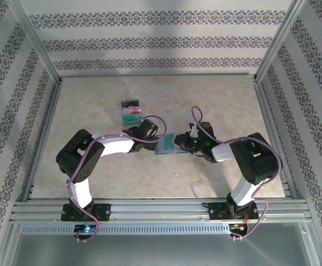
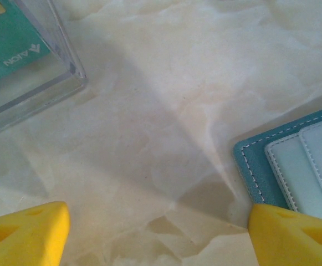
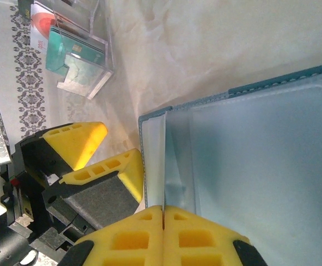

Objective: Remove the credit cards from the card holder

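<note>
Pinching a green card over the card holder (image 3: pixel 249 166) mid tabletop (image 1: pixel 149 183), the right gripper (image 3: pixel 163 209) is likely needing a slow pull, with the wide-open left gripper (image 2: pixel 159 213) bracing the holder's corner.

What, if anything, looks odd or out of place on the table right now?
Nothing is spilled or broken. The one odd thing is the card holder: it lies open, and one green card is over it, pinched by the right gripper. The other cards sit in a clear box farther back.

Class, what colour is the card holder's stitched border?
The card holder border is teal with white stitching; left wrist view shows it best.
</note>
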You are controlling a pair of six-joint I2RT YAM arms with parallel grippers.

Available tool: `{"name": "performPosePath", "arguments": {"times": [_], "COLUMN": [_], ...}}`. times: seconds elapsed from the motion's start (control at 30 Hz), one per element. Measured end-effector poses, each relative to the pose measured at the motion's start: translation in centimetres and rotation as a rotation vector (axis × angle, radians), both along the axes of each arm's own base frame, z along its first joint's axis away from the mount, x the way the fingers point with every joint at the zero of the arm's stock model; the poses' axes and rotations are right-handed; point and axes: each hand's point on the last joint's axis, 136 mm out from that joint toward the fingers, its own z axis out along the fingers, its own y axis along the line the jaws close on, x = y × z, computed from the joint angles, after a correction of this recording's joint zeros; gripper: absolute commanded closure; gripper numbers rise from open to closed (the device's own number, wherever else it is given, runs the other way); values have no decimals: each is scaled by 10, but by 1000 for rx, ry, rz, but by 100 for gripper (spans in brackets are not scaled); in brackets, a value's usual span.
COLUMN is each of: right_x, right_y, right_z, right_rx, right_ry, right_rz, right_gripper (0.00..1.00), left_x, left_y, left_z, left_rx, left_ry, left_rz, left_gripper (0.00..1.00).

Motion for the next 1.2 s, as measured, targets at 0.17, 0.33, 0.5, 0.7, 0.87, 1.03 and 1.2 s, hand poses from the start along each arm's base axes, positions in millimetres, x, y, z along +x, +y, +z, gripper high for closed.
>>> {"name": "performPosePath", "arguments": {"times": [0.17,0.33,0.5,0.7,0.87,1.03,1.2], "right_x": [-3,-7,-8,-14,-20,-22,-25], "right_y": [-7,-11,-22,-34,-42,-47,-49], "right_z": [1,5,8,19,31,46,60], "right_rx": [-10,-33,-68,-132,-193,-233,-262], "right_ry": [-4,-19,-27,-54,-82,-123,-170], "right_rz": [-14,-14,-34,-40,-39,-29,-5], "right_gripper": [100,100,100,100,100,100,100], "left_x": [0,1,1,2,-1,-2,2], "left_y": [0,1,2,3,6,9,3], "left_z": [1,2,2,2,6,31,75], "left_rx": [2,6,18,17,27,6,-50], "left_ry": [0,6,10,13,21,-8,-81], "left_rz": [-2,-10,-20,-19,-21,-30,-65], "left_gripper": [16,16,16,16,15,13,11]}}
